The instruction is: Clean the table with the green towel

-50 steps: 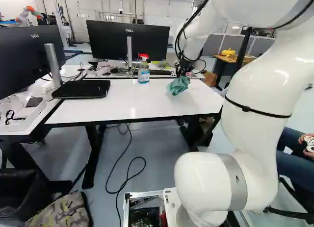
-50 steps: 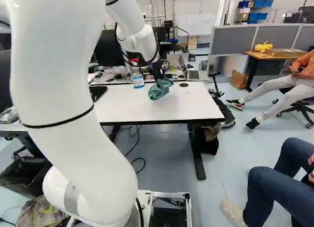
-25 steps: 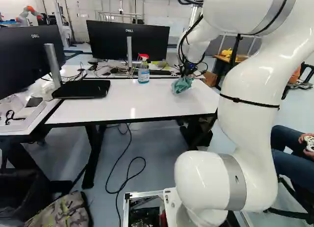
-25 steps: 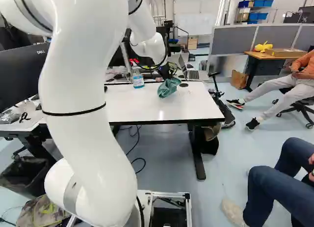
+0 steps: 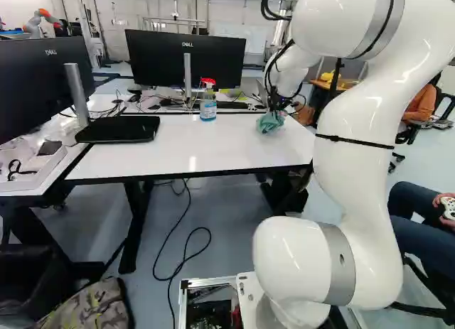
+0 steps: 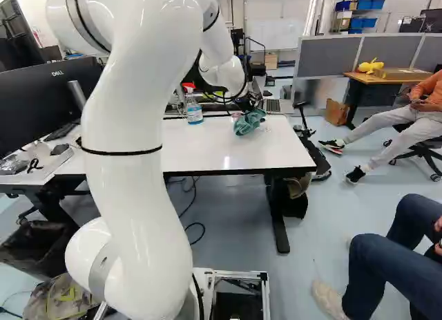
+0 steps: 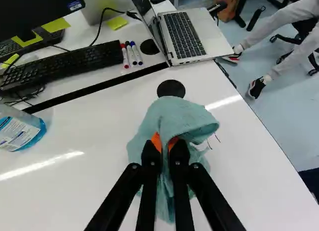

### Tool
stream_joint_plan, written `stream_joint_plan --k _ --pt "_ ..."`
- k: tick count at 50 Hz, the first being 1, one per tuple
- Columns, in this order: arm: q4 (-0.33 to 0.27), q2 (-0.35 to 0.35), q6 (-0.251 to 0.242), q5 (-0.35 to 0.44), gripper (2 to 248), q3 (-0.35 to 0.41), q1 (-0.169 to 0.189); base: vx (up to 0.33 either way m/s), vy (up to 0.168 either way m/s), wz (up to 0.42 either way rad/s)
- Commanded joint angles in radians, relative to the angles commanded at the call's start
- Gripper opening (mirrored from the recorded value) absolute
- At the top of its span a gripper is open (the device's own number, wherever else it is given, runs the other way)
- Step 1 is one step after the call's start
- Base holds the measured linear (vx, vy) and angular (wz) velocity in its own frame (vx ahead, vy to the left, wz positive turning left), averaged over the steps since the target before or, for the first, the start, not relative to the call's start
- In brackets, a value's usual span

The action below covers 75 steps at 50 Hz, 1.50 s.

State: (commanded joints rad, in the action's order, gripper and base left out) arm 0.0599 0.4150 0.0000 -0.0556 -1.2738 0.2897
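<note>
At the far right part of the white table (image 5: 178,146), my gripper (image 5: 272,107) reaches down with the green towel (image 5: 269,122) bunched beneath it. The wrist view shows the gripper (image 7: 165,146) shut on the towel (image 7: 177,116), a fold pinched between the orange pads and the rest draped around the fingers. Thin dark marks (image 7: 213,140) show on the tabletop beside the towel. Whether the towel's underside touches the table is hard to tell.
A spray bottle (image 5: 207,105) stands on the table left of the towel. Beyond the towel are markers (image 7: 131,54), a keyboard (image 7: 65,64) and an open laptop (image 7: 184,34). Monitors (image 5: 186,57) stand behind and at the left. Another robot (image 5: 41,20) is far back.
The arm has swung, and the gripper with the towel has moved rightward over the table, also dipping slightly. The base has stayed put.
</note>
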Motion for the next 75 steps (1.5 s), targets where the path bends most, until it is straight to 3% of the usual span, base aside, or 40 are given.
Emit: stream_joint_plan --k 24,58,75 --pt "0.0 0.047 0.0 0.077 34 -0.001 0.06 0.0 0.0 0.0" --pt "0.0 0.121 0.0 0.101 34 -0.013 0.06 0.0 0.0 0.0" --pt "0.0 0.121 0.0 0.1 34 -0.013 0.06 0.0 0.0 0.0"
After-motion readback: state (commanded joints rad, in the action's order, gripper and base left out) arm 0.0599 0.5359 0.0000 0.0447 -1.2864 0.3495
